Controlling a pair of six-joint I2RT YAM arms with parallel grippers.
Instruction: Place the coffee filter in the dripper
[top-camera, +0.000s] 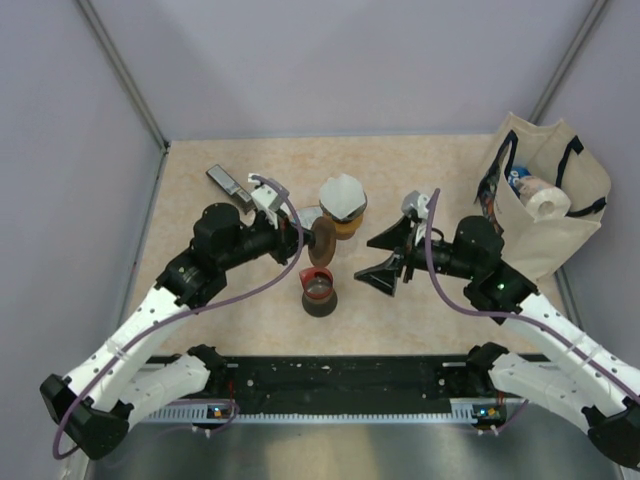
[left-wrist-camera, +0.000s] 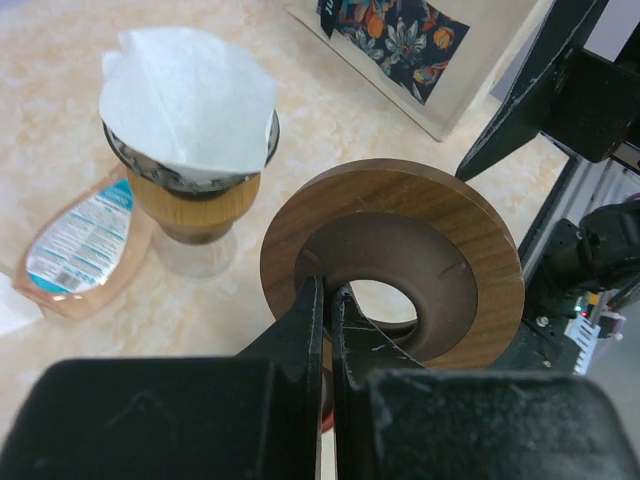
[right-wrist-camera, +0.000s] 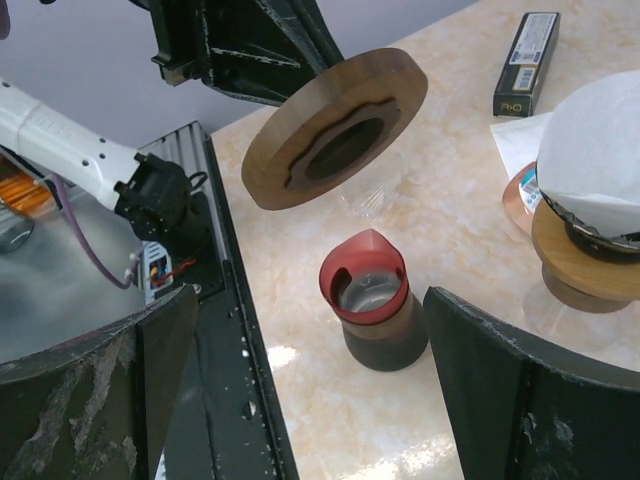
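The white coffee filter (top-camera: 343, 195) (left-wrist-camera: 190, 105) (right-wrist-camera: 600, 150) sits in the top of what looks like the dripper (top-camera: 346, 226) (left-wrist-camera: 205, 205) (right-wrist-camera: 585, 265), a cup with a dark rim, a wooden band and a clear glass foot. My left gripper (top-camera: 300, 240) (left-wrist-camera: 330, 300) is shut on the inner edge of a round wooden ring (top-camera: 322, 243) (left-wrist-camera: 470, 240) (right-wrist-camera: 270, 160). It holds the ring on edge in the air, just in front of the dripper and slightly to its left. My right gripper (top-camera: 388, 258) (right-wrist-camera: 310, 330) stands wide open and holds nothing. It points left toward the ring.
A dark cup with a red lid (top-camera: 320, 290) (right-wrist-camera: 370, 300) stands below the ring. A copper pouch (left-wrist-camera: 85, 250) (right-wrist-camera: 520, 195) lies by the dripper, and a black box (top-camera: 228, 182) (right-wrist-camera: 527, 62) lies at the back left. A tote bag (top-camera: 545, 200) stands at the right.
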